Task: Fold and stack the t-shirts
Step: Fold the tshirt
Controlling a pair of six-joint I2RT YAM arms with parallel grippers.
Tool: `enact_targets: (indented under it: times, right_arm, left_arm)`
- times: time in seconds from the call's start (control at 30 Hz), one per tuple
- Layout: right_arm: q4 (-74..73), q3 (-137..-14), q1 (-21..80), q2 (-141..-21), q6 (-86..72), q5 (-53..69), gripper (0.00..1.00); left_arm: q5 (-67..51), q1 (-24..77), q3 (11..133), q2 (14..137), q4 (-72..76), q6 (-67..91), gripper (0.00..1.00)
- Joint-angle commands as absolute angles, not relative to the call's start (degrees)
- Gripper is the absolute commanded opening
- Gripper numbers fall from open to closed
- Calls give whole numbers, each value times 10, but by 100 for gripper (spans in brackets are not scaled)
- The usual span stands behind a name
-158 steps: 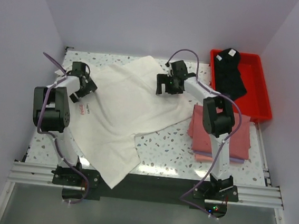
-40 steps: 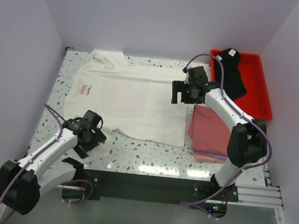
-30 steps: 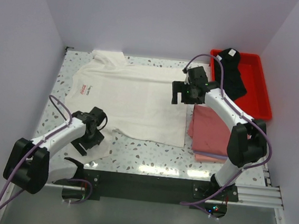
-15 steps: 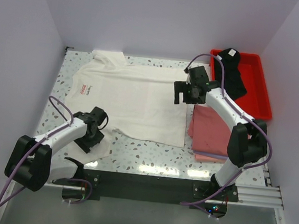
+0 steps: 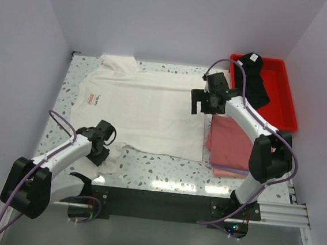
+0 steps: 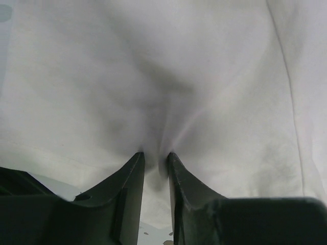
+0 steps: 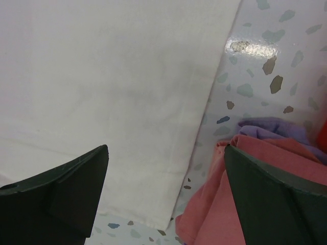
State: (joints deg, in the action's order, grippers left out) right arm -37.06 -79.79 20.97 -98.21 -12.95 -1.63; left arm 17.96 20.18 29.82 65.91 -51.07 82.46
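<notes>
1 white t-shirt [image 5: 147, 109] now lies spread nearly flat across the middle of the table, collar toward the left edge and a small red print near its left side. About 5 seconds ago it lay bunched and slanted between both arms, so the spreading looks finished and the folding looks ready to start. In the last second the left gripper [image 6: 155, 157] has crept a little along the near-left sleeve [image 5: 106, 162]. The wrist view shows its fingers almost together with a ridge of white cloth nipped between them. That reads as the opening grip for turning the sleeve inward.

The right gripper [image 7: 166, 148] has hardly shifted in that time. It hovers over the shirt's right hem with fingers wide apart, holding nothing.

Just right of that hem sits the pink stack [image 5: 239, 147], already folded, which is probably where the white one goes. Farther right, 1 black shirt [image 5: 253, 79] lies crumpled in the red tray [image 5: 285, 105], not yet folded.

All of it rests on a glossy speckled table [image 5: 165, 166], and that finish probably lets cloth slide easily. Plain lavender walls [image 5: 162, 18] close in 3 sides.
</notes>
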Motion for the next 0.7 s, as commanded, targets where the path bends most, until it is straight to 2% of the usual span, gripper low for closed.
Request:
enact_targets:
  times: [0.0, 0.07, 0.17, 0.2, 0.43, 0.67]
  right_arm:
    - [-385, -793, 208, -946, -144, -25, 99]
    - [-388, -781, 208, -938, -147, -24, 99]
    - [-395, -765, 212, -921, -152, -25, 99]
    - [-400, -759, 215, -915, -153, -28, 99]
    - [-408, -645, 323, -828, -167, -47, 99]
    - [-431, -553, 411, -766, -91, -14, 97]
  left_arm:
    - [169, 204, 255, 673, -459, 849, 28]
    - [176, 205, 264, 670, -475, 846, 25]
    - [185, 204, 285, 661, -500, 838, 11]
    - [189, 204, 296, 655, -506, 837, 1]
    - [192, 204, 320, 628, -531, 805, 0]
    - [205, 204, 336, 613, -549, 809, 0]
